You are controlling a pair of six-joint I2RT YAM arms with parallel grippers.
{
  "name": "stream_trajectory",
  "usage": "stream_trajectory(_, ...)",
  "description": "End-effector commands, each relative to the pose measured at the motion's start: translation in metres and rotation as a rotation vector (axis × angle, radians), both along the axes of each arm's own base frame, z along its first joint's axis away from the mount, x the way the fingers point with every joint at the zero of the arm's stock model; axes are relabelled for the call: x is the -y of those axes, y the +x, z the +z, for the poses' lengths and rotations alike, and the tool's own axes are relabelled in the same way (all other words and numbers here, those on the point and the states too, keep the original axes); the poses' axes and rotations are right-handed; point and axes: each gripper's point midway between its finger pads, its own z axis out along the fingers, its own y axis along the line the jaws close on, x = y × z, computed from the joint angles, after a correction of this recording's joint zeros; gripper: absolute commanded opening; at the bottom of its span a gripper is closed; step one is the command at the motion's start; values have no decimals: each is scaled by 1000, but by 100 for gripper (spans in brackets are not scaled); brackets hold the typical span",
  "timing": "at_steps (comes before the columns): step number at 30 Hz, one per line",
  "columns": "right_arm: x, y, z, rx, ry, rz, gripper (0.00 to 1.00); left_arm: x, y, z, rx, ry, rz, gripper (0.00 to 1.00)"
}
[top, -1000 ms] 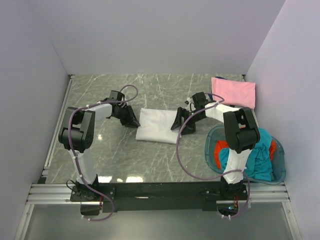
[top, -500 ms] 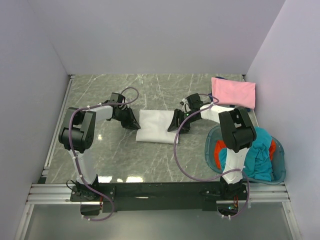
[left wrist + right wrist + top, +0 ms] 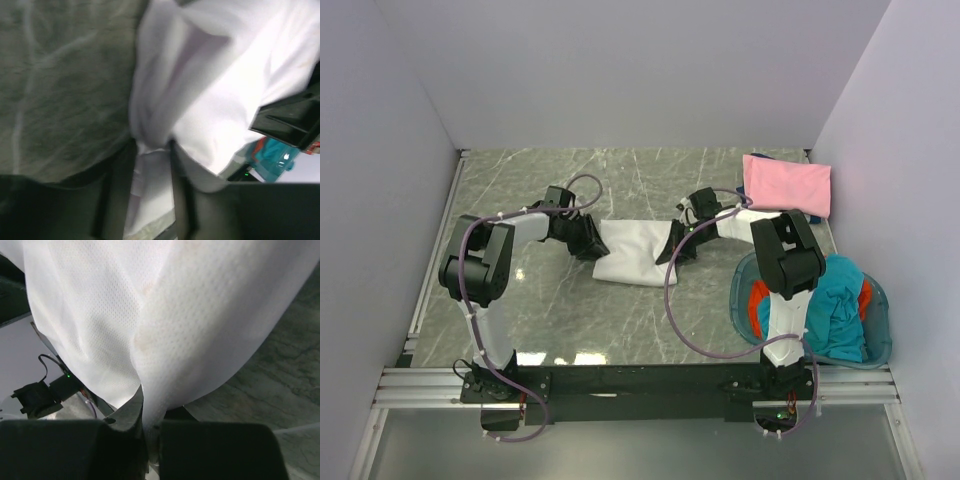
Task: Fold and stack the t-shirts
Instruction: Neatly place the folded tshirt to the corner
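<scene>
Right gripper (image 3: 677, 246) sits low on the right-hand edge of the white t-shirt (image 3: 632, 252), and the wrist view tells the story: its dark fingers (image 3: 125, 415) are squeezed almost together with a fold of white mesh cloth pinched between them, the fabric draping up and away from the pinch. Over on the other side, the left gripper (image 3: 592, 243) is at the shirt's left edge. Its wrist view, blurry as it is, shows the jaws a narrow way apart with a bunched ridge of the same white cloth filling the gap, gathered tight at the tips, so that looks like a grip too. The shirt itself lies in the middle of the table (image 3: 520, 300), a folded white rectangle stretched between the two arms, with a gripper touching it at each short end. Moving outward: a pink t-shirt (image 3: 787, 185) lies folded flat at the far right corner of the table, well apart from the white one. Nearer, on the right, a round blue basket (image 3: 883, 340) sits just beside the right arm, with a teal t-shirt (image 3: 835, 310) heaped in it and spilling over the rim, and an orange-red t-shirt (image 3: 756, 300) peeking out underneath on the left side. Plain pale walls (image 3: 620, 70) close in the table on three sides.
</scene>
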Motion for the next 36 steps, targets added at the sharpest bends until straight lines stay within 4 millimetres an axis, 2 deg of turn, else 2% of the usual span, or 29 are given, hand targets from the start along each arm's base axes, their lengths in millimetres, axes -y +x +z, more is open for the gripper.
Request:
stream_trajectory(1,-9,15,12,80,12,25,0,-1,-8,-3,2,31,-5,44)
stream_trajectory(6,6,23,25,137,-87,33,0,-5,3,14,62,54,5,63)
stream_trajectory(12,29,32,37,190,-212,63,0,-4,13,35,117,56,11,72)
stream_trajectory(23,93,59,59,235,-412,115,0,-7,18,48,163,63,21,73)
stream_trajectory(27,127,73,68,246,-487,78,0,-11,20,56,206,82,30,73)
stream_trajectory(30,144,84,75,261,-520,44,0,-13,22,65,240,82,48,73)
stream_trajectory(31,157,88,77,261,-545,18,0,-14,21,70,254,80,54,73)
stream_trajectory(36,188,106,89,277,-600,-52,0,-17,20,83,296,79,77,73)
